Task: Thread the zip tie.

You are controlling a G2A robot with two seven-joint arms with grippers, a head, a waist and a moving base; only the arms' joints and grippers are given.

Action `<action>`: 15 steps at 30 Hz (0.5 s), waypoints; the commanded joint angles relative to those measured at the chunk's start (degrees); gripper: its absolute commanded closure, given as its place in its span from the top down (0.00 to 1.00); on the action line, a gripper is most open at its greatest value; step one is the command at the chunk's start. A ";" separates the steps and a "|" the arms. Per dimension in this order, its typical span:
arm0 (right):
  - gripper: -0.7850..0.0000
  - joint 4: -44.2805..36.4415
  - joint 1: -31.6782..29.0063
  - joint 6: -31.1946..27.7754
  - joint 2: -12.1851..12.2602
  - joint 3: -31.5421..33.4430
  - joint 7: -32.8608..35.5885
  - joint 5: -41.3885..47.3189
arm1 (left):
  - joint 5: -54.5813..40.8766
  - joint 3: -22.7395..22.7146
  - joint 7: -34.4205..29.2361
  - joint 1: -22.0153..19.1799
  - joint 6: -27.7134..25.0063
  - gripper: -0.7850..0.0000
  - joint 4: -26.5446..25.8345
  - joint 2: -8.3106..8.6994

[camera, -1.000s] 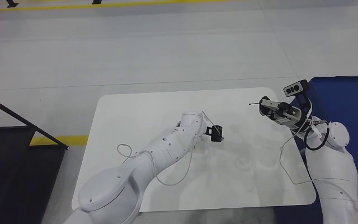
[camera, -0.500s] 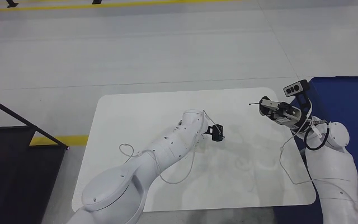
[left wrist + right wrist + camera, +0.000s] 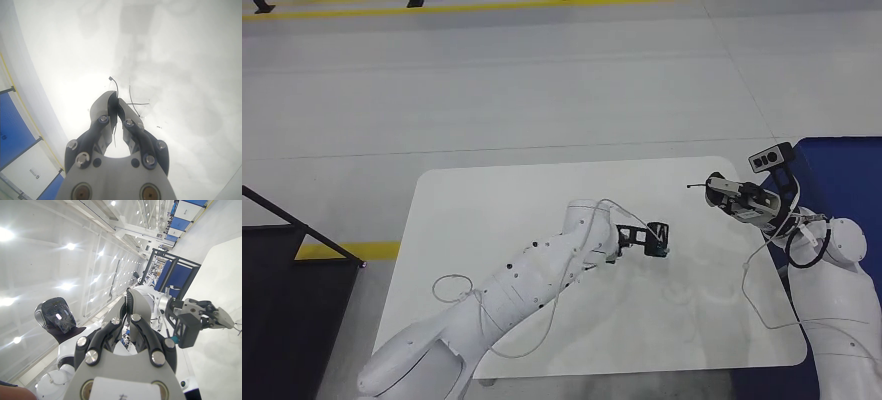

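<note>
Left hand (image 3: 115, 96) is clenched on a black zip tie (image 3: 115, 86), pinched mid-strap w/ the head end poking past the fingertips, prob. to leave it free for threading. It hovers over the white table (image 3: 492, 220), above loose ties (image 3: 132, 100). Right hand (image 3: 710, 186) is raised near the table's right edge, fingers pressed together, likely on standby.

Small dark logo print on a white partition panel (image 3: 35, 171), other print too small to tell.

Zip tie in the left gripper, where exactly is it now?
Left wrist view: the zip tie is clamped in the left gripper, above the white table, beside loose ties.
</note>
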 commanded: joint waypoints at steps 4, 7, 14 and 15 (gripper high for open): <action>0.00 -0.18 -0.07 0.26 0.00 -0.01 -0.32 0.10 | -3.88 -0.82 4.72 0.60 -1.72 0.00 -0.20 0.03; 0.00 -1.89 -0.17 5.15 0.39 1.68 -1.51 2.33 | -10.34 -8.01 14.31 1.45 -7.83 0.00 -1.44 1.96; 0.00 0.90 1.06 12.19 1.83 5.82 -1.06 2.27 | -4.82 -22.39 37.03 13.47 -10.44 0.00 -15.22 9.20; 0.00 0.94 1.09 12.09 1.83 5.84 -1.40 2.32 | -4.17 -22.57 38.64 14.61 -10.44 0.00 -15.48 9.55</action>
